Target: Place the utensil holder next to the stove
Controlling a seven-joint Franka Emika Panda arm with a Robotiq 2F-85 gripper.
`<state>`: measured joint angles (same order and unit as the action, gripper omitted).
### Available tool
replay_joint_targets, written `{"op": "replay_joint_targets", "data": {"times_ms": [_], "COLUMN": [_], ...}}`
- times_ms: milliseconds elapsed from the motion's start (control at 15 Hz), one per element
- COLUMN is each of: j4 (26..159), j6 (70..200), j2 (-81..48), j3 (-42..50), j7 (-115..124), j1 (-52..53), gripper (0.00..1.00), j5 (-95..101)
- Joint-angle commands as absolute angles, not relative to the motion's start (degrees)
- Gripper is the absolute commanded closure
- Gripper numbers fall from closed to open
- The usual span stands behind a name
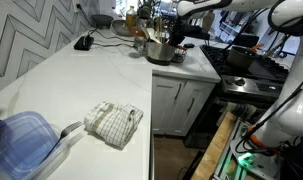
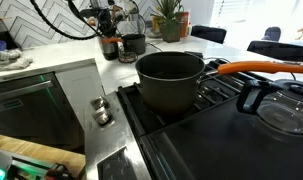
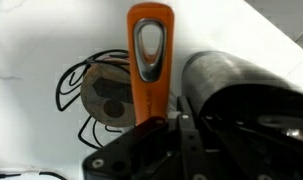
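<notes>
Utensil holder (image 1: 159, 53) packed with wooden spoons (image 1: 146, 35), set on worktop (image 1: 91, 75) left of stove (image 1: 249, 78), fingers (image 3: 143, 138) closed, orange handle (image 3: 149, 55) seen beyond them, dark pot (image 2: 171, 85) placed on stove.

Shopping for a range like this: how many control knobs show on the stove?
2, in an exterior view: an upper knob and a lower knob right beneath it, at the stove's front corner. More may sit out of frame.

Utensil holder (image 1: 159, 52): grey metal, dull sheen. Bench (image 1: 91, 70): white, smooth, glossy. Towel (image 1: 113, 122): woven cloth. Pot (image 2: 171, 80): dark matt; handle (image 2: 261, 68) glossy orange.
</notes>
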<state>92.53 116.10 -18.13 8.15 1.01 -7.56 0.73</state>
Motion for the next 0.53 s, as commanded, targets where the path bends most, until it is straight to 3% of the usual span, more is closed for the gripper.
{"op": "replay_joint_targets", "data": {"times_ms": [0, 467], "j4": [96.43, 96.70], "j6": [117.62, 121.12], "j2": [-15.81, -16.55], "j3": [9.01, 10.28], "j7": [-0.59, -0.21], "j1": [-8.74, -9.91], "gripper": [0.99, 0.99], "j5": [3.02, 3.56]}}
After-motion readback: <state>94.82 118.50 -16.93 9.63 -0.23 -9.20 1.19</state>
